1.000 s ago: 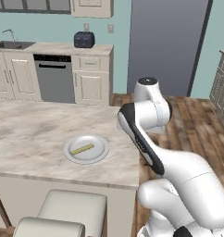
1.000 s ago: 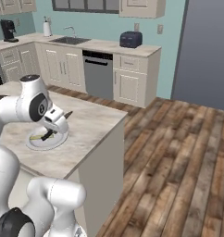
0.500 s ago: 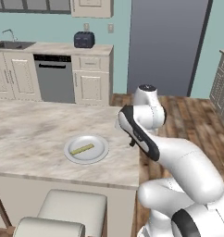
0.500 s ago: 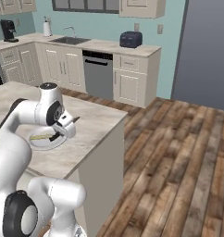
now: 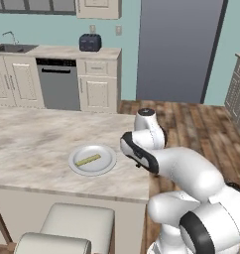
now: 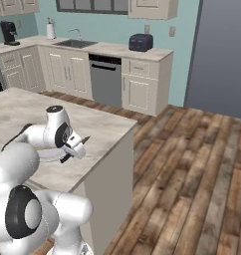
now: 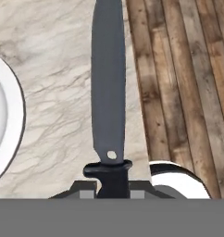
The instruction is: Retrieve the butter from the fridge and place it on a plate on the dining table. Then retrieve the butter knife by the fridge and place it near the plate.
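The butter knife (image 7: pixel 108 83) fills the middle of the hand view, its dark-grey blade pointing to 12 o'clock and its black handle running down to 6 o'clock, where the gripper (image 7: pixel 113 190) is clamped on it; the handle's guard sits just above the two dark finger tips. Under the blade lies the marbled top of the dining table (image 7: pixel 58 92), and the table's edge runs just right of the blade, with wooden floor (image 7: pixel 188 83) beyond it at 3 o'clock. The rim of the plate (image 7: pixel 7 125) curves in at 9 o'clock of that view, near the knife but apart from it. In the left base view the plate (image 5: pixel 99 168) rests on the dining table (image 5: pixel 37 141) near its right end, and the butter (image 5: pixel 88 159) lies flat inside it, a thin yellow-olive stick set aslant. The arm's wrist bends low over the table edge at 3 o'clock from the plate. In the right base view the gripper (image 6: pixel 72 153) hangs just above the table top (image 6: pixel 102 132) with a dark sliver of the knife (image 6: pixel 85 140) showing beside it, and the plate (image 6: pixel 50 155) is partly hidden behind the arm. The grey fridge (image 5: pixel 179 49) stands at 2 o'clock past the floor, with a dishwasher (image 5: pixel 57 84) and a toaster (image 5: pixel 90 42) along the counter at 12 o'clock.
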### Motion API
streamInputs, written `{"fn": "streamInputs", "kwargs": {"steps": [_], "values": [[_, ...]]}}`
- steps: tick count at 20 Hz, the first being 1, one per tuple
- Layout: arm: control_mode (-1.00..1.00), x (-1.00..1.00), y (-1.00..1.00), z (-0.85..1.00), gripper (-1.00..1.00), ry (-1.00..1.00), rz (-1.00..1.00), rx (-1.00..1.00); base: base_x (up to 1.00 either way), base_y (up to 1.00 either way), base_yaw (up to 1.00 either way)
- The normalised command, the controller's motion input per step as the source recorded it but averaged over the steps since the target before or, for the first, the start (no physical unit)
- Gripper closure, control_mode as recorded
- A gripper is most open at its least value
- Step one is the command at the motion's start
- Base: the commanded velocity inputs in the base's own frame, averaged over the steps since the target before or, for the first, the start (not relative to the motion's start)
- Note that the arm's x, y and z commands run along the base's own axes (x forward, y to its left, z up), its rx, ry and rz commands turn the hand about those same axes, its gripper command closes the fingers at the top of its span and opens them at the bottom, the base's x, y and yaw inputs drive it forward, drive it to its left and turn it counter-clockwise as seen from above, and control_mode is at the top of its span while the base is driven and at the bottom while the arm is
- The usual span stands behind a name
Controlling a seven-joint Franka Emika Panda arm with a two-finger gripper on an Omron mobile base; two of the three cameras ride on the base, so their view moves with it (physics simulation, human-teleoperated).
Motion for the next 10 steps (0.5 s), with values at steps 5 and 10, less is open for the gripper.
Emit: {"fn": "streamInputs", "kwargs": {"steps": [5,10], "values": [[-1.00,0.16,0.00,-0.50,1.00,0.00,0.00,-0.04,0.00,0.00,0.00],[-1.00,0.19,0.00,-0.45,1.00,0.00,0.00,-0.03,0.00,0.00,0.00]]}}
